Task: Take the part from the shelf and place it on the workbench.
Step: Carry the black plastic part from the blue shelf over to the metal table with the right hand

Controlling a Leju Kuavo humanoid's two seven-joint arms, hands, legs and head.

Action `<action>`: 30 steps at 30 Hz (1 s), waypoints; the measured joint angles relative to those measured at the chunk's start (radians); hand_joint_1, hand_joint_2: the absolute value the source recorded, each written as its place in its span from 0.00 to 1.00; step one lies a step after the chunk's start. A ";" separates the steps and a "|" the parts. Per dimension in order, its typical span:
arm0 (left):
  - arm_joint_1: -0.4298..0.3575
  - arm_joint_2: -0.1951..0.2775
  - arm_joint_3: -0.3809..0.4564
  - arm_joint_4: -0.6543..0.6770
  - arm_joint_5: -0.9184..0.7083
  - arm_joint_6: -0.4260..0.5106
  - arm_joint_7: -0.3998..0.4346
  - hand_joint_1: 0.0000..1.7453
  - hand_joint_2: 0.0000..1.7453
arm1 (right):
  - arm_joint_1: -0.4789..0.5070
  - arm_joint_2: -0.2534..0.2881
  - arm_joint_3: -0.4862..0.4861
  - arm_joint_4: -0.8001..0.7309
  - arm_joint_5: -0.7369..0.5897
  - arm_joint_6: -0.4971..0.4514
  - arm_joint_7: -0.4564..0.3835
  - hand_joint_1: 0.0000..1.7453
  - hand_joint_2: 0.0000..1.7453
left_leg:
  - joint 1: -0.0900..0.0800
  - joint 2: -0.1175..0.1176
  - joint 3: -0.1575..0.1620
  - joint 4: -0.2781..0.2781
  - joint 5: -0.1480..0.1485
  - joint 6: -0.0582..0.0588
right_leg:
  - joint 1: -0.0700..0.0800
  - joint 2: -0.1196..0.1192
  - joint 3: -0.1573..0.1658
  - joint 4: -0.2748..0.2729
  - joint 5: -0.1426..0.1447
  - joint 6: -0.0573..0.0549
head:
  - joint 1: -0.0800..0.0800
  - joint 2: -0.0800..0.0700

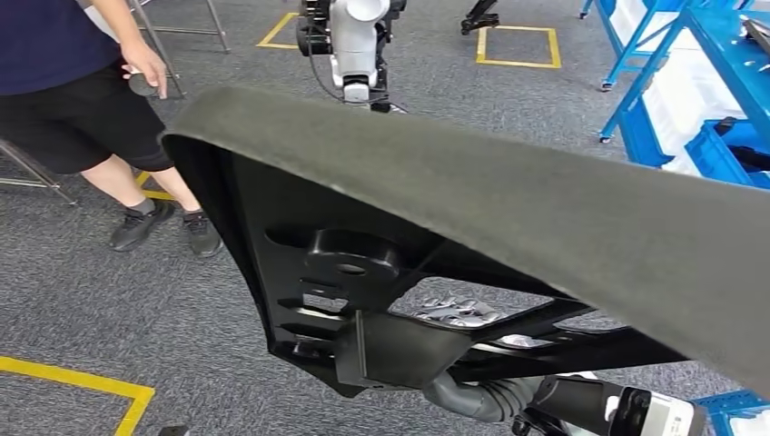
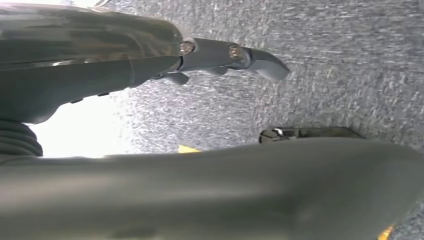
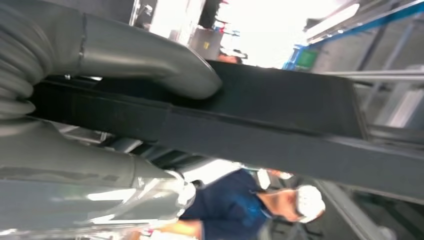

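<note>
The part (image 1: pixel 508 200) is a large black panel with a grey felt-covered edge and a ribbed plastic underside, held up tilted across most of the head view. My right hand (image 1: pixel 472 392) grips its lower black bar from beneath. In the right wrist view the thick grey thumb (image 3: pixel 165 65) presses on the part's black bar (image 3: pixel 280 115). My left hand (image 2: pixel 150 60) stretches its dark fingers (image 2: pixel 235 54) out over the grey carpet, with a broad grey blurred surface (image 2: pixel 225 190) close beside it. That hand does not hold the part.
A person in a dark blue shirt and black shorts (image 1: pixel 64 91) stands at the left on the carpet. Another robot (image 1: pixel 356 45) stands at the back. Blue shelving (image 1: pixel 672 100) with blue bins lines the right side. Yellow tape (image 1: pixel 82 380) marks the floor.
</note>
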 joint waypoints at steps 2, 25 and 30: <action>0.011 -0.001 0.000 0.000 -0.002 0.001 -0.001 0.00 1.00 | 0.012 0.000 0.000 -0.004 0.009 -0.008 -0.002 1.00 1.00 | 0.000 -0.019 0.005 -0.006 0.002 0.013 | -0.005 0.003 0.007 0.004 -0.012 0.011 | 0.000 0.000; 0.030 -0.018 0.001 0.000 0.006 0.012 0.000 0.00 1.00 | 0.065 -0.016 0.000 -0.018 0.012 0.007 -0.024 1.00 1.00 | 0.017 -0.059 -0.081 0.203 -0.093 -0.027 | -0.004 0.042 -0.021 -0.011 0.031 -0.026 | 0.001 0.000; 0.027 -0.021 0.001 0.000 0.009 0.009 -0.004 0.00 1.00 | 0.062 -0.016 0.000 -0.019 0.007 0.011 -0.024 1.00 1.00 | 0.009 0.009 0.033 -0.012 -0.014 -0.006 | 0.001 -0.005 -0.006 -0.009 0.019 0.001 | 0.003 0.000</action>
